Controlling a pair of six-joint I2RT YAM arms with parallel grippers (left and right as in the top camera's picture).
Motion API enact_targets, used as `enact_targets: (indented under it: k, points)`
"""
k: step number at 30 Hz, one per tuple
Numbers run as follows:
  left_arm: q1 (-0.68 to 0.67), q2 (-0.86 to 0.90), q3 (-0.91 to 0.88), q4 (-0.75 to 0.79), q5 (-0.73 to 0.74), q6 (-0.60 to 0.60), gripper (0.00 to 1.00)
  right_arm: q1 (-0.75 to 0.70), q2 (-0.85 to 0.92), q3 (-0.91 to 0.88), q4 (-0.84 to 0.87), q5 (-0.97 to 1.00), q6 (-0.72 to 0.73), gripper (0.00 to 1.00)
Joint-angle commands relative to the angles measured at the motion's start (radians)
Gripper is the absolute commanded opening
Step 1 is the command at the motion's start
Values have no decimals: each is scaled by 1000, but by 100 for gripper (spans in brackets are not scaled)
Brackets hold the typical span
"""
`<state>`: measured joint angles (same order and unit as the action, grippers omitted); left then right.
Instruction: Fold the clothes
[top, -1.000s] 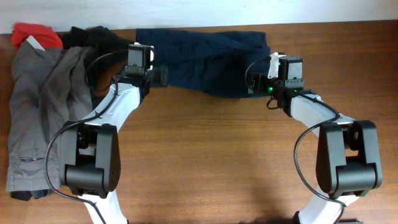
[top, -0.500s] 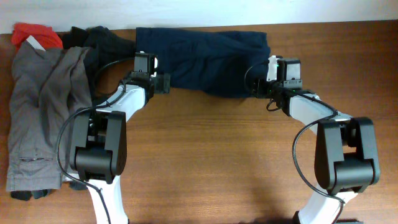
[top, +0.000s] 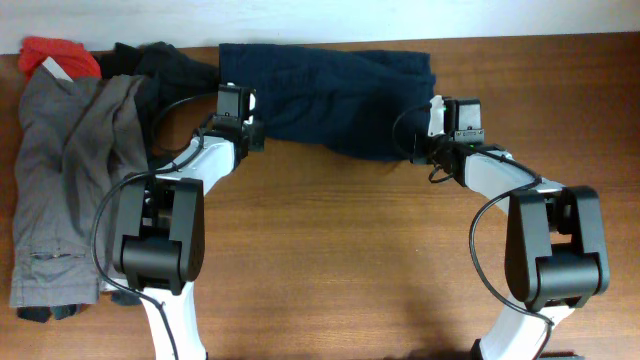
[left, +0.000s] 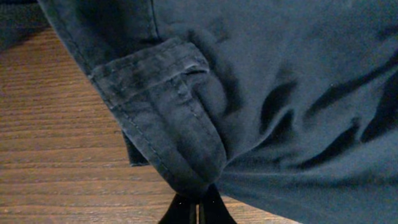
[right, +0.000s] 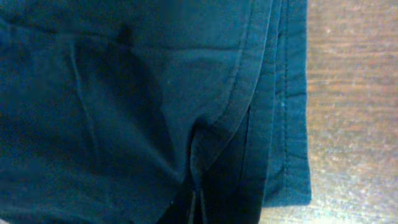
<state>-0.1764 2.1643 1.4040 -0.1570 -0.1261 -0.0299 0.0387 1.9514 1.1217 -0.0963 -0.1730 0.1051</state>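
left pincer: shut tight on my wrist feed, tips nipping a bunched fold of the navy shorts right under a stitched flap near the corner
right pincer: same deal, fingers squeezed together with a ridge of the shorts' fabric caught between them, just beside a stack of stitched hem edges
pincers from above: left one sits at the near-left corner of the shorts, right one at the near-right corner, both low on the cloth
shorts, look: dark navy, soft and pretty wrinkled, creases running toward both pinch points; right end shows several layers lying on top of each other
shorts, place: spread sideways along the far side of the table, between my two arms
black garment: crumpled heap just beside the left end of the shorts
grey trousers: laid out lengthwise down the left side, well apart from both pincers
red piece: small wad in the far-left corner, touching the top of the trousers
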Motion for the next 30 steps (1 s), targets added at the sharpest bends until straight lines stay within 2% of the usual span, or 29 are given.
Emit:
enact_targets:
  k: [1, 9, 15, 22, 23, 24, 27, 28, 30]
  points:
    - [7, 6, 15, -34, -9, 4, 1, -6, -16, 14, -33, 0, -1, 4]
    - [7, -166, 16, -207, -13, 4, 1, -7, -175, 25, -232, -3, 8, 4]
    - [7, -351, 16, -479, 15, -6, 1, -7, -337, 26, -534, -47, 69, 4]
    - [7, -388, 15, -718, 72, -11, 1, -6, -420, 26, -753, -123, 68, 4]
    - [7, -388, 15, -745, 78, -10, 7, -6, -422, 26, -773, -123, 68, 4]
    - [7, -388, 15, -763, 79, -10, 20, -6, -423, 26, -789, -123, 68, 9]
    - [7, -388, 15, -787, 78, -10, 64, -6, -422, 26, -803, -121, 67, 44]
    - [7, -388, 15, -787, 78, -10, 74, -6, -422, 26, -800, -118, 67, 53]
    - [7, -388, 15, -787, 77, -10, 84, -6, -422, 27, -787, -103, 66, 61]
